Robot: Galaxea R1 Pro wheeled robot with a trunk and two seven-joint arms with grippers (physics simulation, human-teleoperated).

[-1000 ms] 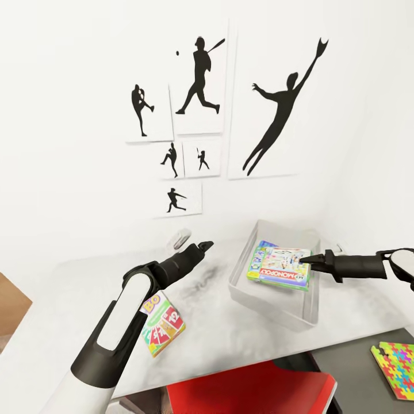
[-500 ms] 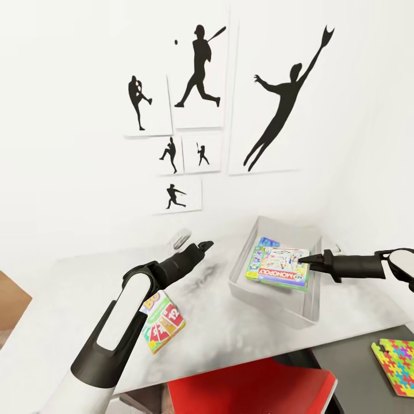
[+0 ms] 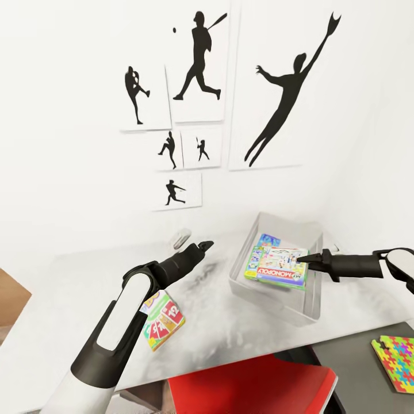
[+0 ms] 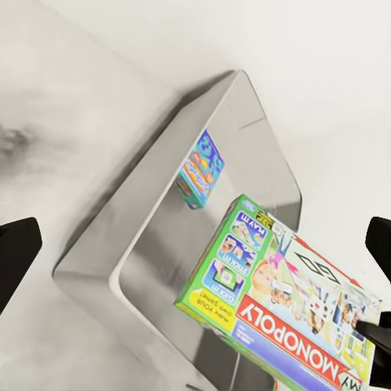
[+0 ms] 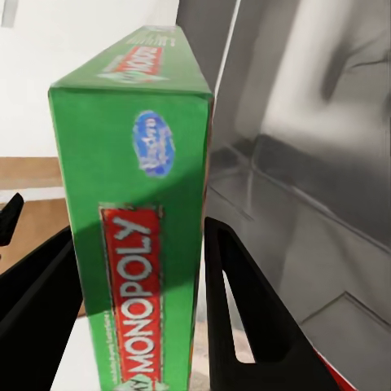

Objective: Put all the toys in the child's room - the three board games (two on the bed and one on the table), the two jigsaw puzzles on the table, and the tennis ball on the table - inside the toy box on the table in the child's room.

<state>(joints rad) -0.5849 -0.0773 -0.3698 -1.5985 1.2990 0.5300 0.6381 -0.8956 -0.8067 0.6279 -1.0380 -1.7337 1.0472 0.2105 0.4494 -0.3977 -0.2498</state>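
The toy box (image 3: 260, 290) held a small blue game (image 3: 268, 240). Above it, the right gripper (image 3: 300, 259) pinched the MONOPOLY box (image 3: 277, 268). The left gripper (image 3: 206, 245) stood spread beside the SKIP-BO box (image 3: 165, 319).

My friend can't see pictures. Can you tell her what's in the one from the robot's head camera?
The robot's right hand holds a Monopoly box over a grey bin on a pale table, with a small blue box already inside. Its left hand hovers open, a Skip-Bo box lies below that arm, and baseball-player pictures hang on the wall.
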